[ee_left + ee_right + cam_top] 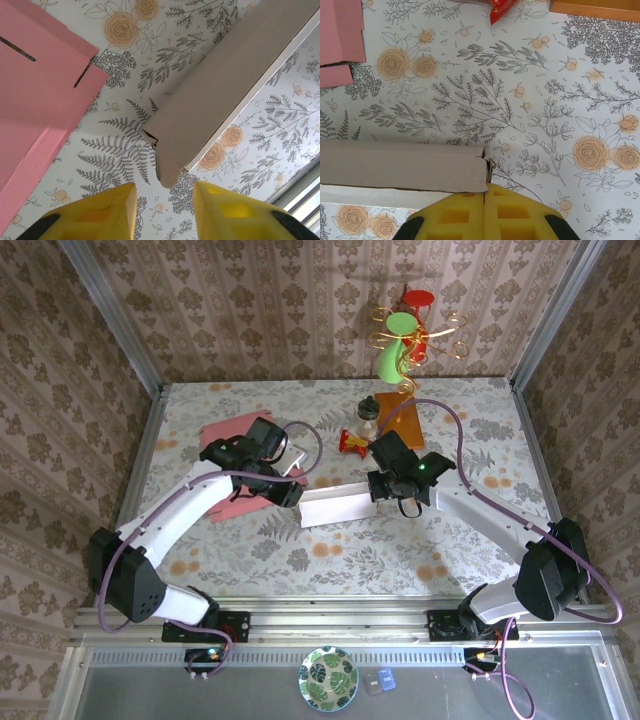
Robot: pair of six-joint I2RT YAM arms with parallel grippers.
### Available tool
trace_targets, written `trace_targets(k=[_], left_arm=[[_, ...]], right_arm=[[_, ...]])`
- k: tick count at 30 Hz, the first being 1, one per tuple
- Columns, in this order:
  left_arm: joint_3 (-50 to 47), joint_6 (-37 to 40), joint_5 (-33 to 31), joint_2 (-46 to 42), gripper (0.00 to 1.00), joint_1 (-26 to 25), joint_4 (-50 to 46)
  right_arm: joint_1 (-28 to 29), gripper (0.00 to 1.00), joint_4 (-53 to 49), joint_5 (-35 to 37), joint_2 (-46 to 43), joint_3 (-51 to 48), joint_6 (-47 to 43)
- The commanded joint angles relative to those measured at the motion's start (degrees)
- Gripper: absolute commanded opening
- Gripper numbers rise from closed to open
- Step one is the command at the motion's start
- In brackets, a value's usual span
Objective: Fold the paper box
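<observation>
A pink sheet [225,432] lies flat at the left of the table, partly under my left arm; its slotted flaps show in the left wrist view [40,100] and a corner in the right wrist view [340,30]. The white-grey paper box with one wall folded up is held up above mid-table. My right gripper [380,488] [485,192] is shut on the box's [400,165] right end flap. My left gripper [292,495] [165,192] is open, and the box's [225,85] rounded left corner reaches just between its fingertips without touching them.
An orange wooden block [400,420] [595,6], a small bottle [368,418] and a red piece [352,442] [500,10] stand behind the box. A green and red wire ornament [405,340] is at the back wall. A patterned plate [328,678] sits below the table's front rail.
</observation>
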Motion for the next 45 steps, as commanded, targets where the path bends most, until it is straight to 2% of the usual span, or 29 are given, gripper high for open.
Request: trace_targets(k=[1, 19, 26, 31, 38, 45], left_arm=[[1.4, -0.8, 0.7, 0.8, 0.34, -0.6, -0.9], [2.3, -0.1, -2.8, 3.0, 0.1, -2.8, 0.3], [2.9, -1.3, -3.2, 3.7, 0.07, -3.0, 0.2], [3.7, -6.0, -3.7, 4.0, 0.0, -3.1, -0.6], [4.3, -14.0, -4.1, 4.5, 0.0, -3.4, -1.1], [8.4, -20.8, -2.8, 7.6, 0.0, -3.3, -5.4]], right_arm=[[0.4, 0.0, -2.7, 1.3, 1.0, 1.3, 1.1], [0.4, 0.0, -2.6, 1.1, 1.2, 1.3, 1.0], [0.4, 0.0, -2.6, 1.2, 1.1, 1.1, 1.2], [0.4, 0.0, -2.5, 1.5, 0.7, 0.9, 1.8], [1.4, 0.0, -1.9, 2.3, 0.5, 0.6, 3.0], [2.5, 0.0, -2.0, 3.3, 0.6, 0.6, 3.4]])
